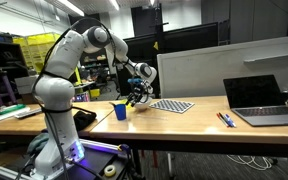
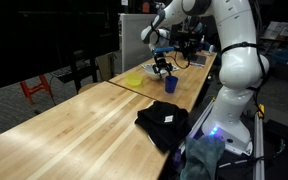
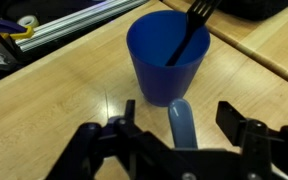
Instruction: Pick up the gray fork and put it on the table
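A dark gray fork [image 3: 189, 35] stands tilted inside a blue cup [image 3: 166, 58], tines up against the far rim. The cup stands on the light wooden table [image 3: 54, 110] and shows in both exterior views [image 1: 120, 111] [image 2: 170, 85]. My gripper [image 3: 179, 112] is open, just in front of the cup and low over the table; it also shows in both exterior views [image 1: 134, 94] [image 2: 161, 68]. A blue utensil handle [image 3: 181, 128] sticks out of a white bowl between my fingers, apart from both. The fork is hard to make out in the exterior views.
A checkered board [image 1: 171, 105], a laptop [image 1: 259, 100] and pens [image 1: 225, 119] lie along the table. A black cloth [image 2: 164, 125] lies near the robot base. A yellow dish [image 2: 134, 78] sits beside the cup. A metal rail [image 3: 74, 25] runs behind it.
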Robot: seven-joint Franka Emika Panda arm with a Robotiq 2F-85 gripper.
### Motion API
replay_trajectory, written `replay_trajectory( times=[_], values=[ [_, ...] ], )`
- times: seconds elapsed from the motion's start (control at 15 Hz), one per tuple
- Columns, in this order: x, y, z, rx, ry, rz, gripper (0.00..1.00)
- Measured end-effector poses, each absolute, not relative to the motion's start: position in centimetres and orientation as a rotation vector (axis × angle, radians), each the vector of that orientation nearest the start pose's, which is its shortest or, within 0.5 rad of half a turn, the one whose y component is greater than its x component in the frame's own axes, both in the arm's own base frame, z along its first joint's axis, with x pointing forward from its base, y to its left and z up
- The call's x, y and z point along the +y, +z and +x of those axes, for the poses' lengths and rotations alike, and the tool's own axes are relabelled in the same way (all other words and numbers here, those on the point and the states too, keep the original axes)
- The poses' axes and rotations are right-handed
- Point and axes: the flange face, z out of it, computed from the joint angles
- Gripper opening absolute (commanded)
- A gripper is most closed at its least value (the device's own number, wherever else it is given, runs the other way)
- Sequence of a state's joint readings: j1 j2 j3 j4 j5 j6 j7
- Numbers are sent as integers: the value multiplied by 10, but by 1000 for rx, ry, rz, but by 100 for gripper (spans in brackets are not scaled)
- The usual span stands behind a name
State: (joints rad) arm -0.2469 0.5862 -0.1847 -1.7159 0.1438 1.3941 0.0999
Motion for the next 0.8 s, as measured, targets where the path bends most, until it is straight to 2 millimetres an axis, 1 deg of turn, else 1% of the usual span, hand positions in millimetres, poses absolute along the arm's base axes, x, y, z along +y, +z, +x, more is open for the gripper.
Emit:
replay_trajectory(
  times=[0.07,0.2,0.4,0.47,0.53,0.6,0.8],
  values=[
    [-211,222,512,788,1273,-2560,44],
    [-210,218,507,795,1290,-2549,27],
    [-208,215,504,800,1306,-2541,6],
    [-208,215,504,802,1307,-2541,1],
    [-207,215,504,802,1306,-2542,2],
    [-206,216,505,802,1305,-2546,5],
    [-201,227,509,795,1287,-2571,5]
  ],
)
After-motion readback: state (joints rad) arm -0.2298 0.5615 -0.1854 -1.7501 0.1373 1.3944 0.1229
